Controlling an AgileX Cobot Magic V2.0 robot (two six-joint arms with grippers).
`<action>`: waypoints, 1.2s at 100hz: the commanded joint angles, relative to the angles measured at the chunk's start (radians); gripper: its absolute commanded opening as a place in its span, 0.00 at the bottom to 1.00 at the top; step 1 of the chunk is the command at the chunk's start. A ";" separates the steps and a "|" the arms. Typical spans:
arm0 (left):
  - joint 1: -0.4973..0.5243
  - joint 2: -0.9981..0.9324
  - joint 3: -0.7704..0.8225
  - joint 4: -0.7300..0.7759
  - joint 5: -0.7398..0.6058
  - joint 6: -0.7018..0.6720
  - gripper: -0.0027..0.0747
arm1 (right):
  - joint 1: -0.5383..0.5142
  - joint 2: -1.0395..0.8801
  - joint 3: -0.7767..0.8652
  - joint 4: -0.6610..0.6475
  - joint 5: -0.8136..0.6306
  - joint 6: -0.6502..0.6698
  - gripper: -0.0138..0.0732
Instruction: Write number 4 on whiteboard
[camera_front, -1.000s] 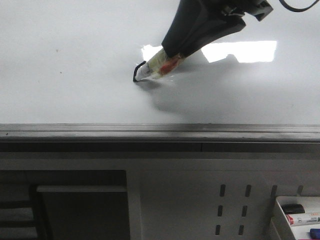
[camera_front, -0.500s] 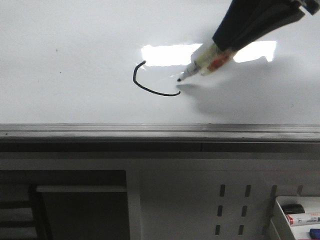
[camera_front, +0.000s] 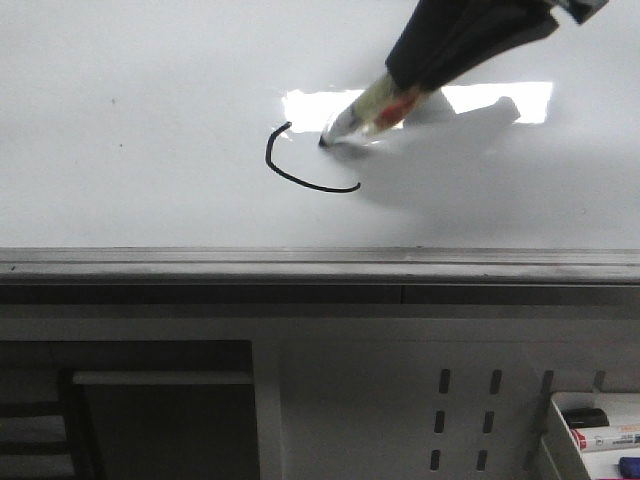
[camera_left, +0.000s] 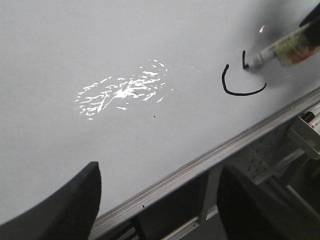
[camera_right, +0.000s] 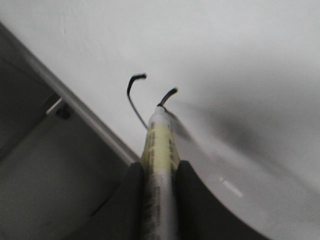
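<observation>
The whiteboard fills the upper front view, with a dark grey bottom rail. A black curved open stroke of the number 4 is drawn on it; it also shows in the left wrist view and the right wrist view. My right gripper is shut on a yellowish marker, whose tip touches the board right of the curve's top end, with a short new stroke at the tip. My left gripper is open and empty near the rail.
Below the rail is a grey panel with slot holes. A white tray with spare markers sits at the lower right. A bright light glare lies on the board behind the marker.
The marker drew the curved stroke rightward, lifted off at its right end, then moved up and left to touch the board above the crossbar.
</observation>
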 joint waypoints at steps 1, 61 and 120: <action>0.003 -0.004 -0.025 -0.015 -0.069 -0.011 0.63 | -0.003 0.027 -0.026 -0.020 0.048 -0.010 0.12; -0.166 0.207 -0.138 -0.291 0.095 0.479 0.63 | -0.003 -0.215 -0.123 0.009 0.407 -0.430 0.12; -0.465 0.764 -0.509 -0.434 0.080 0.687 0.63 | -0.003 -0.233 -0.121 0.015 0.448 -0.581 0.12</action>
